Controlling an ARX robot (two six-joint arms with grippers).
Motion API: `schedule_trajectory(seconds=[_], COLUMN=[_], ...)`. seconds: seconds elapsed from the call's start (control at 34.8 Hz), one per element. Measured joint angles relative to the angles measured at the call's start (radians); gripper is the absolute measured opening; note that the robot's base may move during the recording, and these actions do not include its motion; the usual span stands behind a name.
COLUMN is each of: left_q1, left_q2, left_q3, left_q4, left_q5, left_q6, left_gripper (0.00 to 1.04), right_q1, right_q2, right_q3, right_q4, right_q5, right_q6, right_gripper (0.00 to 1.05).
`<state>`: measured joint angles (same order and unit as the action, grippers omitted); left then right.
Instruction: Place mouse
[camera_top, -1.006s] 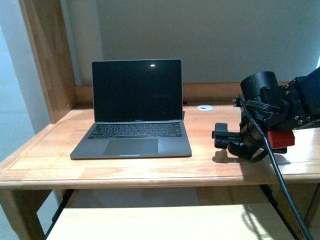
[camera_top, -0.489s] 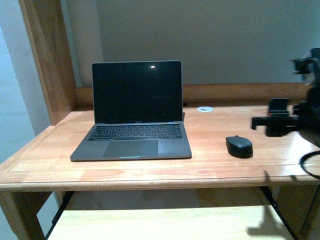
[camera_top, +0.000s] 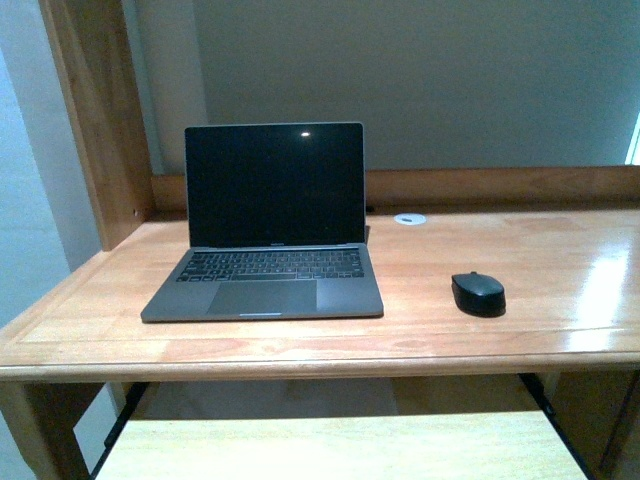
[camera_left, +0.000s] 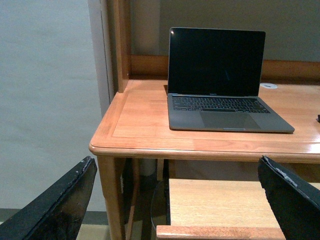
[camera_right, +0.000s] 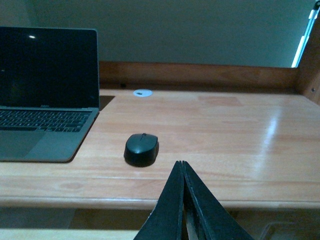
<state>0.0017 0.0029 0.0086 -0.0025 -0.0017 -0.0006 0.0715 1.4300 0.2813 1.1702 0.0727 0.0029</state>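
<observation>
The black mouse lies flat on the wooden desk, to the right of the grey laptop and apart from it. It also shows in the right wrist view, mouse, just beyond the desk's front edge. My right gripper is shut with nothing in it, pulled back off the desk and short of the mouse. My left gripper hangs open in front of the desk's left corner, holding nothing. Neither arm shows in the front view.
The laptop stands open with a dark screen at the desk's left half. A small white round disc sits near the back rail. A wooden post rises at the left. A lower shelf lies under the desk.
The right arm let go of the mouse near the desk's front right, swung away to the right and left the front view. The mouse stays where it was set.
</observation>
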Motion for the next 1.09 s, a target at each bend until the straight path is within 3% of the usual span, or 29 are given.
schedule_trajectory(seconds=[0.32, 1.09], left_q1=[0.000, 0.000], left_q2=[0.000, 0.000], left_q3=[0.000, 0.000], left_q4=[0.000, 0.000], left_q5=[0.000, 0.000], left_q6=[0.000, 0.000], left_gripper=[0.98, 0.98], right_q1=[-0.078, -0.072], right_q2=[-0.198, -0.657], right_q3=[-0.137, -0.261], right_q4=[-0.095, -0.430], right_q5=[-0.063, -0.073], right_q6=[0.000, 0.000], right_gripper=[0.02, 0.02])
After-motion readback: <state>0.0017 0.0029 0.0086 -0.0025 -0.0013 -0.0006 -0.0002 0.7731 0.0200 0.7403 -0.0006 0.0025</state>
